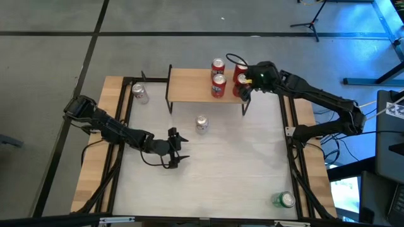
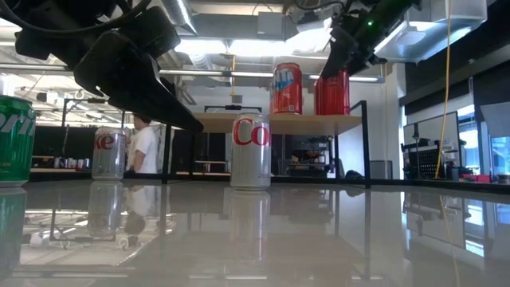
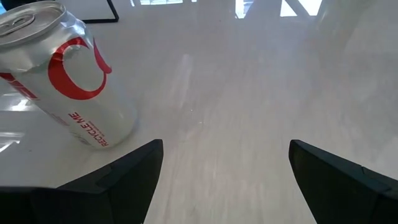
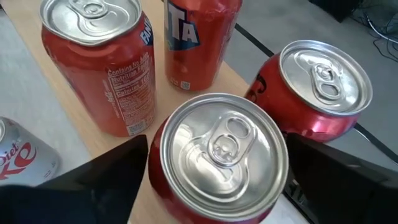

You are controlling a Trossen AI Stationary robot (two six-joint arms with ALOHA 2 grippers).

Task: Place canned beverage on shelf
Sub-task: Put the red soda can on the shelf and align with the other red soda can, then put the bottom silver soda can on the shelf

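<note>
A pale worktop (image 1: 227, 170) seen from above, with a small wooden shelf (image 1: 189, 85) on thin black legs standing along its far edge. The right gripper (image 1: 243, 87) is at the shelf's right end, over a red can (image 4: 219, 163) that stands upright there. In the right wrist view its two dark fingers (image 4: 102, 180) sit either side of that can's silver lid; whether they press the can or have let go I cannot tell. Three more red cans are packed close around it — a Fanta can (image 4: 199, 37), another red can (image 4: 99, 68) beside it, and one (image 4: 314, 93) toward the shelf's outer edge.

The step in hand looks like setting this can down on the shelf. To do it well, the can's base should rest flat on the wood before release, and the fingers should then part only slightly and rise straight up, since the neighbours are near enough to be knocked.

The left gripper (image 1: 174, 148) hovers low over the middle of the worktop with its fingers (image 3: 118, 183) spread wide and holding nothing. A silver Diet Coke can (image 1: 201, 124) stands just ahead of it, in front of the shelf. Another silver can (image 1: 140, 93) stands left of the shelf, and a green Sprite can (image 1: 283, 200) stands at the near right corner.
</note>
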